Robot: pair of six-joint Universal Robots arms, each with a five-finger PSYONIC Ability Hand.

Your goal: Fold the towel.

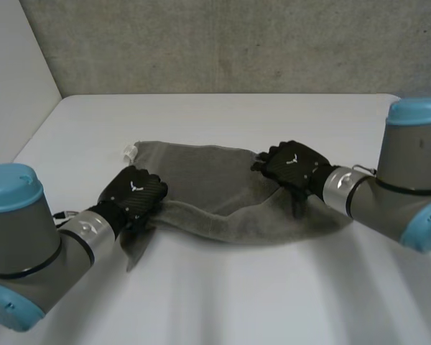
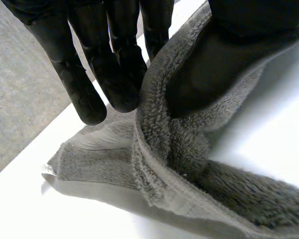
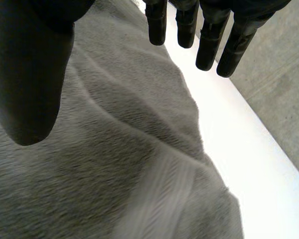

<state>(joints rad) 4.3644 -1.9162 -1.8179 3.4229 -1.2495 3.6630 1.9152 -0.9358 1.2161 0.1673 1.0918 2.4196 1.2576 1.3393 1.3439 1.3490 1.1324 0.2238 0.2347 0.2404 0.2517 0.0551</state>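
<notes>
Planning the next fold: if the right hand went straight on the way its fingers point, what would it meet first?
Probably the towel: the right hand aims its straight fingers low across its flat part, though height is unclear.

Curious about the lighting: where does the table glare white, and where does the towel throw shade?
Head view: table softly lit, faint shade under the near edge of the towel. Left wrist view: table glares white, shade beneath the towel's edge. Right wrist view: a glaring white strip beside the towel.

Grey arms [image 1: 29, 248] carry light-blue caps [image 1: 11, 187], black robot hands [image 1: 134, 192]
</notes>
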